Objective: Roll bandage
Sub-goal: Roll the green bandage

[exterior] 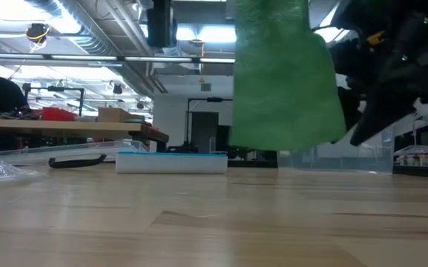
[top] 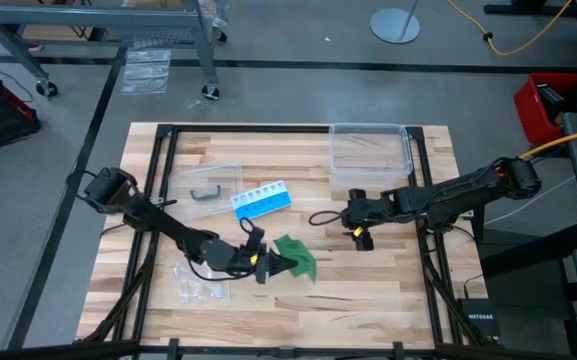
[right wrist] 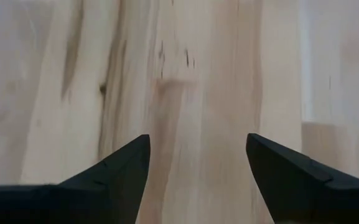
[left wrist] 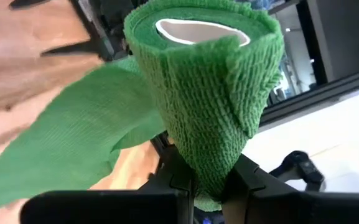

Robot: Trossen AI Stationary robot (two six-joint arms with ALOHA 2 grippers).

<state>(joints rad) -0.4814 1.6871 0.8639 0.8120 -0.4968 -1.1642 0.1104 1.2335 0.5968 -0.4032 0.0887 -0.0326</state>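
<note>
The left gripper [top: 265,266] is pinching the partly rolled bandage [top: 294,258] off the table, freeing its tail for winding; the right gripper [top: 358,225] is waiting partly open.

The bandage [left wrist: 198,93] is solid green with a fine woven texture, wound around a white core. The bench [top: 368,290] is pale wood in light and tan strips. The pill organizer [top: 262,200] is blue and white. The box [top: 370,152] is clear.
</note>
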